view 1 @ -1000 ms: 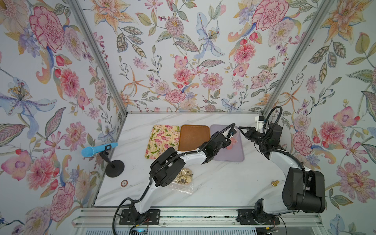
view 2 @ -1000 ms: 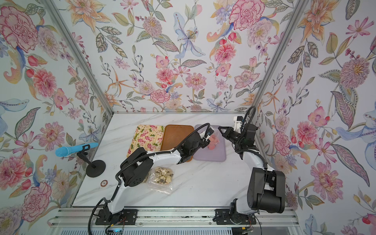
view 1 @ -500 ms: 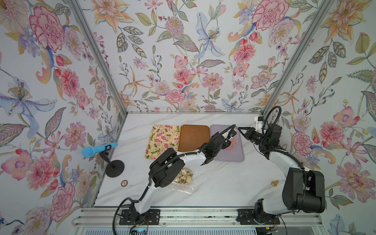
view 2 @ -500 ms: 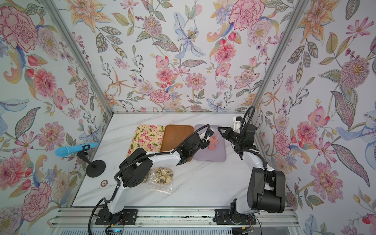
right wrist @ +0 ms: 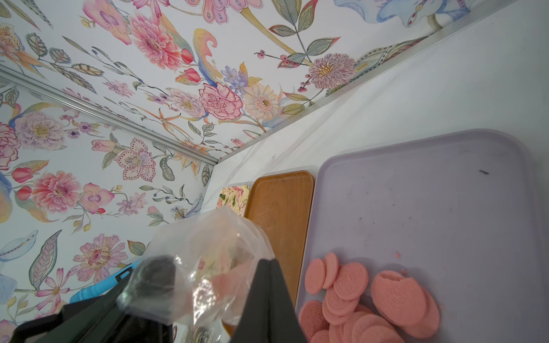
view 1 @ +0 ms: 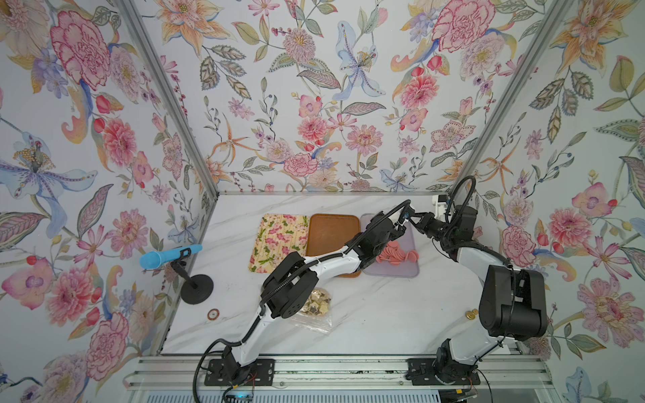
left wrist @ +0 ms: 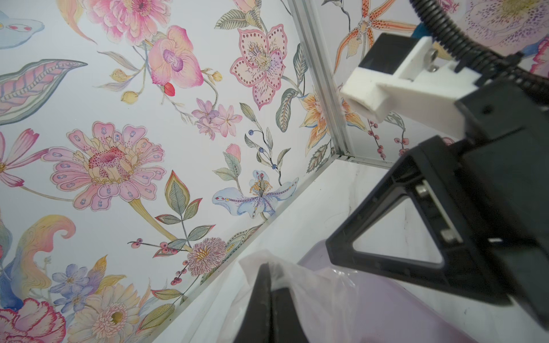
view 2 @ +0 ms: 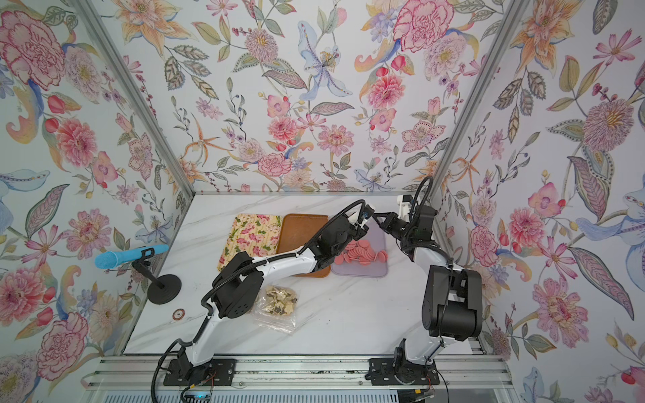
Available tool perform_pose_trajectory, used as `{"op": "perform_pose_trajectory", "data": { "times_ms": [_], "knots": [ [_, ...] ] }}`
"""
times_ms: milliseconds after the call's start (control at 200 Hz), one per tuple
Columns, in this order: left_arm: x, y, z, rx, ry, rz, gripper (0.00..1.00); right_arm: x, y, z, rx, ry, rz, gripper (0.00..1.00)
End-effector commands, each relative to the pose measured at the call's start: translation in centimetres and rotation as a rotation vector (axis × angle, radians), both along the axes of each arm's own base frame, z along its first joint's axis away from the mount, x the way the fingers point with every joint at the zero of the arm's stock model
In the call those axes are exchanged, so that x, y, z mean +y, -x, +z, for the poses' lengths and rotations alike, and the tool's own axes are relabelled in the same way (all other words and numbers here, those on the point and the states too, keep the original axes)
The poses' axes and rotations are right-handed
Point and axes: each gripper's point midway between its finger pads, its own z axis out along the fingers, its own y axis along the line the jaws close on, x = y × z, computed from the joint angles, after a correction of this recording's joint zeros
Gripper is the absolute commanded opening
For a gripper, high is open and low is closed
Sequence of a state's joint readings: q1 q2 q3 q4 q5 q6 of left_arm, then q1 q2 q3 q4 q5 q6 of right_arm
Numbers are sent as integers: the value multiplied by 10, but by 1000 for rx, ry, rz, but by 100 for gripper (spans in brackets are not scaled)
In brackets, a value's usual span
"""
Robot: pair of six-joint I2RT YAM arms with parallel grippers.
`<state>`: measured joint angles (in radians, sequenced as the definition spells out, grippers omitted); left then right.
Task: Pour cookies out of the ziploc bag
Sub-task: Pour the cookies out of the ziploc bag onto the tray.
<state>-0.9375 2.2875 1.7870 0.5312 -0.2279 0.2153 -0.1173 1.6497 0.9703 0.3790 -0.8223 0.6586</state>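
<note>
**Pink batch out, bag looks drained**

Both claws are clenched on one clear ziploc bag. The left claw and right claw pinch its film, tips almost meeting above the lilac tray. Pink cookies lie piled on that tray. The bag looks empty, though I can't rule out a straggler. Likely next: shake it or drop it aside, then take the second bag of cream and brown cookies, lying unemptied on the worktop.
</note>
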Motion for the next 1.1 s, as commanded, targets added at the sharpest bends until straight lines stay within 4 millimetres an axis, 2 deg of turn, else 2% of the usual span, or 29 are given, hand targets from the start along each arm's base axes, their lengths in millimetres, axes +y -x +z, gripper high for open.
{"op": "perform_pose_trajectory", "data": {
  "times_ms": [0, 220, 471, 576, 636, 746, 796, 826, 871, 931, 961, 1026, 1066, 1096],
  "knots": [
    [-2, -10, -24, 55, -17, -20, 0, 4, -5, 11, -49, 2, 23, 0],
    [-11, -10, -28, 107, 13, -115, 0, 5, -3, 2, -34, 2, 19, 0],
    [-18, -18, -33, 248, 149, -237, 0, -1, 3, -2, -32, 27, -3, 0],
    [-18, -28, -45, 281, 143, -215, 0, -7, 7, 0, -37, 34, -20, 26],
    [-17, -31, -49, 290, 127, -202, 0, -10, 11, 2, -43, 42, -25, 30],
    [-7, -26, -28, 245, 221, -199, 0, -15, 20, 6, -42, 74, -42, 41],
    [-10, -33, -33, 256, 187, -185, 0, -19, 25, 5, -26, 94, -61, 43],
    [-11, -37, -38, 270, 145, -168, 0, -22, 29, 1, -8, 106, -79, 44],
    [-10, -33, -32, 268, 140, -162, 0, -30, 37, -6, 26, 122, -122, 46],
    [1, -22, -2, 211, 257, -181, 0, -38, 49, -20, 80, 140, -165, 54],
    [3, -21, 5, 199, 288, -191, 0, -40, 56, -28, 103, 145, -178, 56],
    [-5, -29, -1, 222, 207, -171, 0, -40, 69, -41, 139, 147, -195, 57],
    [-6, -25, -2, 226, 173, -165, 0, -40, 76, -49, 161, 144, -200, 57],
    [-2, -18, 5, 209, 190, -167, 0, -39, 81, -54, 174, 138, -203, 57]
  ]
}}
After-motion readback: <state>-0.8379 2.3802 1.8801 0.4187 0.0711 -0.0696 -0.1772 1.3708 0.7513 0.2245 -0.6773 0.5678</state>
